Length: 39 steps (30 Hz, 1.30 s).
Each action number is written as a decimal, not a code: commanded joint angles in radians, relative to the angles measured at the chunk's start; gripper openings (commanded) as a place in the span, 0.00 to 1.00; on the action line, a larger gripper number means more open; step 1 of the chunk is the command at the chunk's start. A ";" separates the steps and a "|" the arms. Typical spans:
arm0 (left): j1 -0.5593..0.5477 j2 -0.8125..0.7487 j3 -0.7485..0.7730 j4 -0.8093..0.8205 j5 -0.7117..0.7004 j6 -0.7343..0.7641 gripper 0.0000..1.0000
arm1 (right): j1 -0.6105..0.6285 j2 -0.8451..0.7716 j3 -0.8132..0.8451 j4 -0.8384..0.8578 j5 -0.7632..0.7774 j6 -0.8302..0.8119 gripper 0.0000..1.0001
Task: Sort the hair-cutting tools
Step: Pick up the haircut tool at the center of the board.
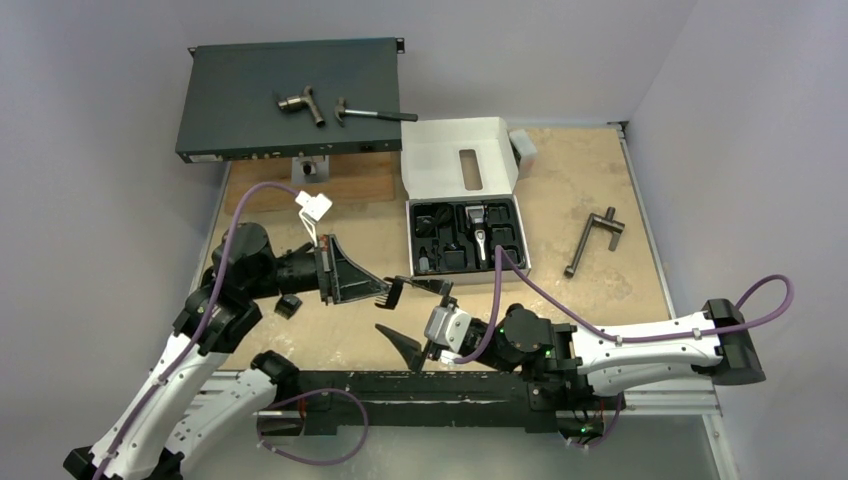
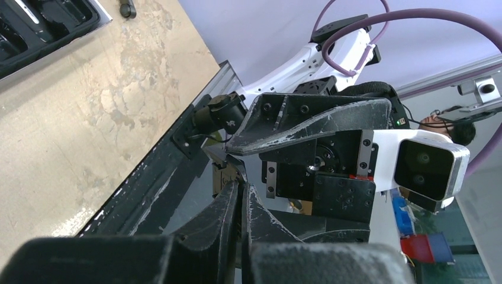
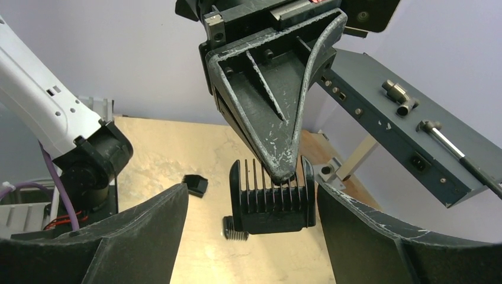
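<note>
A black comb attachment (image 1: 401, 290) hangs above the table, pinched at its teeth by my left gripper (image 1: 386, 290), which is shut on it. In the right wrist view the comb attachment (image 3: 272, 204) sits between my right gripper's (image 3: 251, 228) spread fingers without touching either one. The left gripper's fingertips (image 3: 278, 160) reach it from the side. The right gripper (image 1: 422, 318) is open. Two more small black combs (image 3: 195, 184) (image 3: 235, 228) lie on the table below. The black-and-silver clipper (image 1: 481, 236) lies in the black case tray (image 1: 411, 235) with other pieces.
The case's white lid (image 1: 460, 160) stands open behind the tray. A dark T-shaped handle (image 1: 592, 238) lies at the right. A hammer (image 1: 375, 115) and pipe fitting (image 1: 300, 103) rest on the grey box (image 1: 240, 110) at the back. One loose comb (image 1: 289, 305) lies near the left arm.
</note>
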 commanded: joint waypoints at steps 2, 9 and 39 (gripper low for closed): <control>0.006 -0.024 -0.010 0.048 0.029 -0.015 0.00 | -0.004 -0.011 0.051 0.011 0.021 0.003 0.79; 0.006 -0.038 -0.016 0.045 0.035 -0.019 0.00 | -0.006 0.006 0.066 0.007 0.033 0.008 0.74; 0.006 -0.081 0.028 -0.017 -0.093 0.025 0.78 | -0.006 -0.012 0.073 -0.103 0.089 0.054 0.00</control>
